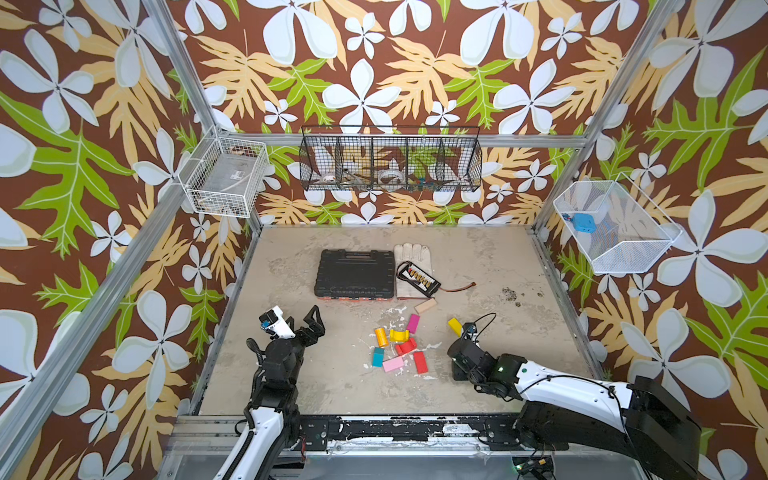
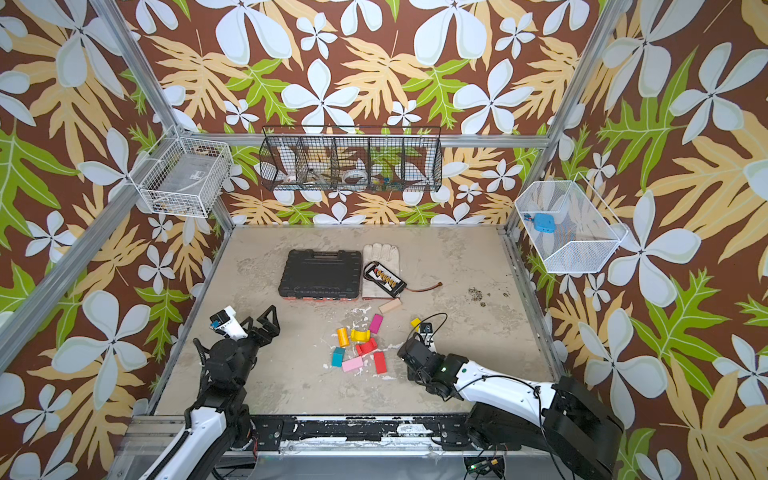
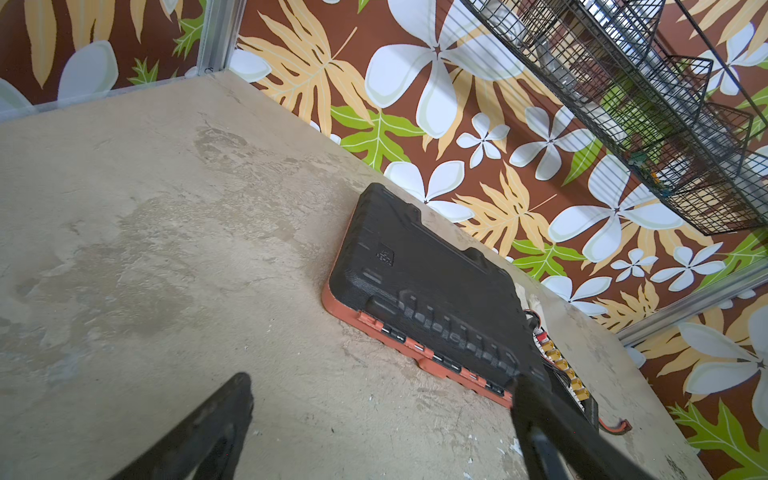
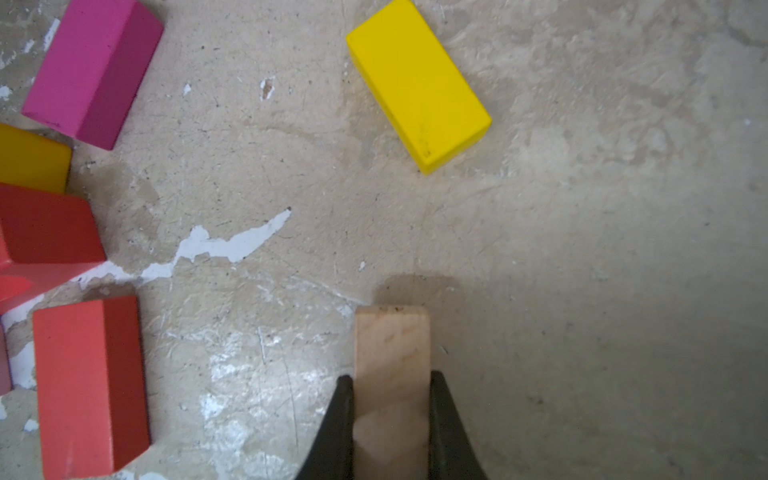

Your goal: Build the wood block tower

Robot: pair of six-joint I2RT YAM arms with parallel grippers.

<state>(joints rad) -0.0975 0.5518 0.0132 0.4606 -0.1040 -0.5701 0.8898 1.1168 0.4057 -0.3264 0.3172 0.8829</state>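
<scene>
Right jaws are clamped on a tan block, left jaws are spread wide over the desk by the black case.

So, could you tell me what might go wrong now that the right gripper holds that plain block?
The plain block juts well beyond the right gripper, so it may pivot or slip. The yellow brick and red brick lie close by; a careless swing could knock them.
</scene>
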